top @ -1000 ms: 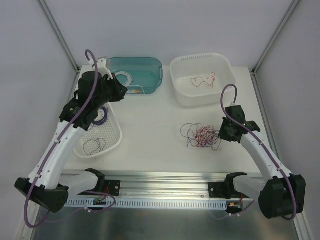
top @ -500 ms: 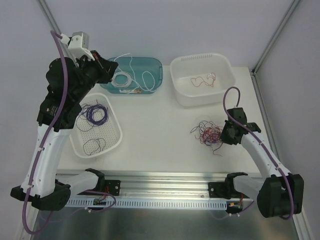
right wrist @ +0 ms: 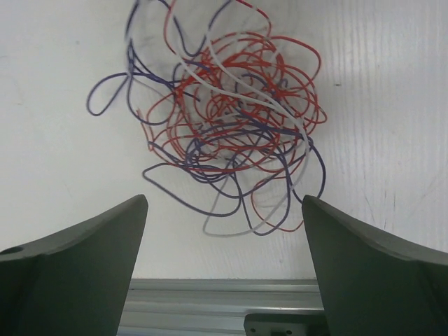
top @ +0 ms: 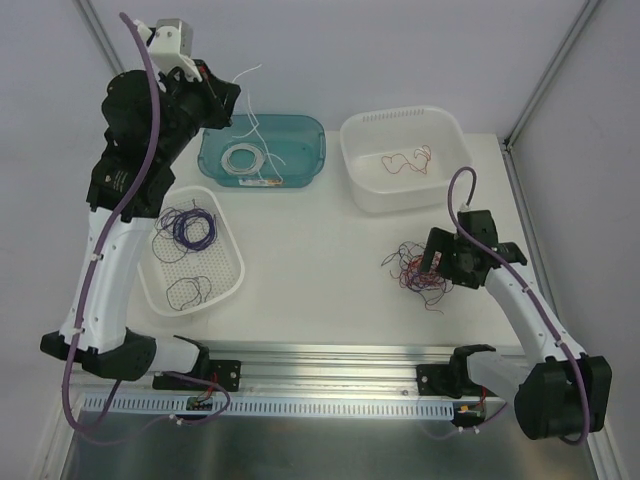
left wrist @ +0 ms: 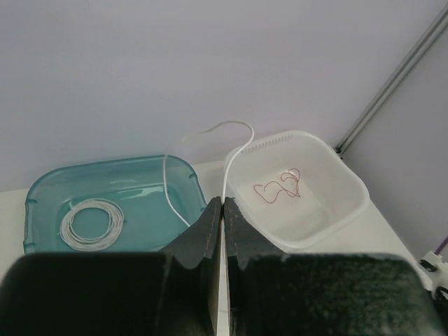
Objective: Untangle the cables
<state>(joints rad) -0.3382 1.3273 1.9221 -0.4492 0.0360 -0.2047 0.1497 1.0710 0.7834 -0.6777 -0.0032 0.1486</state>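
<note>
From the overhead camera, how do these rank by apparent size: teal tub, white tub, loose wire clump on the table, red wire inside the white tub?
1. white tub
2. teal tub, only slightly smaller
3. wire clump
4. red wire

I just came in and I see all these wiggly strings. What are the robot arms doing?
They are untangling cables. The left tool is shut on one white cable and holds it up over the teal bin, where a white coil lies. The right tool is open just above the clump of red, purple and white cables on the table. A red cable lies in the white tub, and purple ones lie in the tray.
</note>
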